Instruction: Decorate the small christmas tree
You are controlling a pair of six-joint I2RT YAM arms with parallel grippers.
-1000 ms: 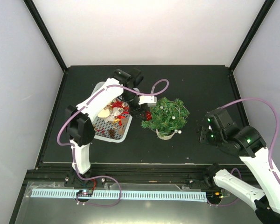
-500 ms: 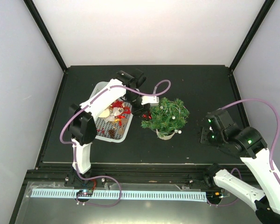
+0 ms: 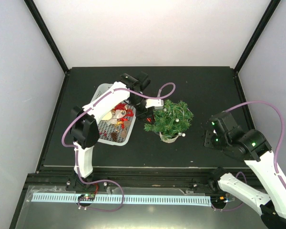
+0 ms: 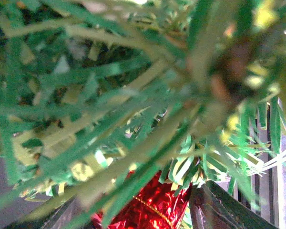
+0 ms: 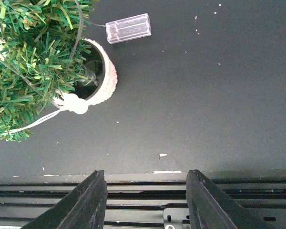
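Needles of the small christmas tree (image 4: 109,95) now crowd my left claw (image 4: 142,215); red bauble (image 4: 150,204) between its tips reaches the branches, grip unclear.

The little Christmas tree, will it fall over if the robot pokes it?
It might: the small christmas tree spreads wider than its little pot, so it looks tippy. Its thin branches would likely bend first.
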